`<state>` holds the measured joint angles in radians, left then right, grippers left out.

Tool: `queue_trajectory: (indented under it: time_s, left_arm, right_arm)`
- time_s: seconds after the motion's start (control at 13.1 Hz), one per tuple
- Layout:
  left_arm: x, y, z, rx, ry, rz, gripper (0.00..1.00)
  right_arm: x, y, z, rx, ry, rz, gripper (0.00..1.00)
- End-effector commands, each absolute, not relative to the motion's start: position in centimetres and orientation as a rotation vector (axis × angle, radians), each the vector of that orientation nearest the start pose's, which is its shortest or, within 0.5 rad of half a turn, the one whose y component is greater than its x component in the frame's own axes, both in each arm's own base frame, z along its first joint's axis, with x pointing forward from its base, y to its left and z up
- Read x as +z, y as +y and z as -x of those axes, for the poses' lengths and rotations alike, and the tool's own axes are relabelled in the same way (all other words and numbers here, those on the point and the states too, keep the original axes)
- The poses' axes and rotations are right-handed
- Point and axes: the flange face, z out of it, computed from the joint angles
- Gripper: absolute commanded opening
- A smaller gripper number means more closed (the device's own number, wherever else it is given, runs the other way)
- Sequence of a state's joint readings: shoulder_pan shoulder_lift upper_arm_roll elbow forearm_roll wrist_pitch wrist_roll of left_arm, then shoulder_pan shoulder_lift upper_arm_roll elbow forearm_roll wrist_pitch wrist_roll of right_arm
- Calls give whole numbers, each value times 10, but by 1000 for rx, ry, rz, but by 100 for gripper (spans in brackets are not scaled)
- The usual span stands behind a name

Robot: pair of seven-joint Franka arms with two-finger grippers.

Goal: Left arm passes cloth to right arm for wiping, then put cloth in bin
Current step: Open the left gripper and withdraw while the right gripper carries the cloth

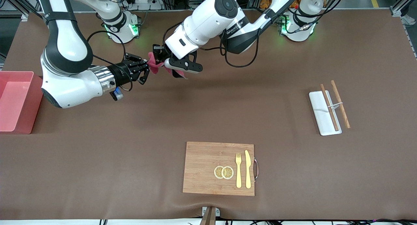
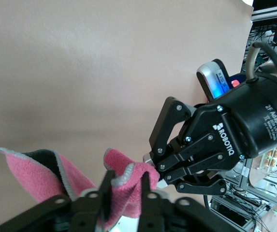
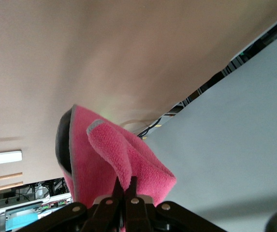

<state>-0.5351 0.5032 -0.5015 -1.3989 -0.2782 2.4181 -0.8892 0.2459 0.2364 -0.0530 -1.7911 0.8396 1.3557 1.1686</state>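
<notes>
Bin point(image 1: 16, 101) sits at the left edge of the frame, pink, with nothing visible in it. Moving right, upper left-centre, the right gripper point(image 1: 146, 69) is clamped on one end of the cloth point(image 1: 153, 65), up in the air over bare table. Left gripper point(image 1: 158, 56) right next to it is opening to let go of the other end of the same cloth, leaving it to the right one. Cutting board point(image 1: 208, 160) at bottom centre, white tray point(image 1: 317, 111) with chopsticks point(image 1: 340, 104) at right.

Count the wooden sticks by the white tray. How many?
2: one stick lies on the white tray; the other stick lies beside it, toward the left arm's end. None seem hidden.
</notes>
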Motion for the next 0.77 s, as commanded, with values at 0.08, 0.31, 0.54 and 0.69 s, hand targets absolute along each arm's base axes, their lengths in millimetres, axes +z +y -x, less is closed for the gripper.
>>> queue_trajectory:
  time_s: [0.08,0.31,0.54,0.69]
  left_arm:
    - [523,-566,-467,14,191,-2423,100]
    - [538,-491,-523,38,308,-2497,100]
    - [523,-408,-583,118,413,-2633,100]
    - [514,-359,-610,175,464,-2722,100]
  right_arm:
    - [421,159,-540,1251,1168,2309,0]
    - [403,180,-543,1111,1139,2447,0]
    - [378,206,-551,1003,1138,2516,0]
    - [356,202,-557,975,1087,2530,0]
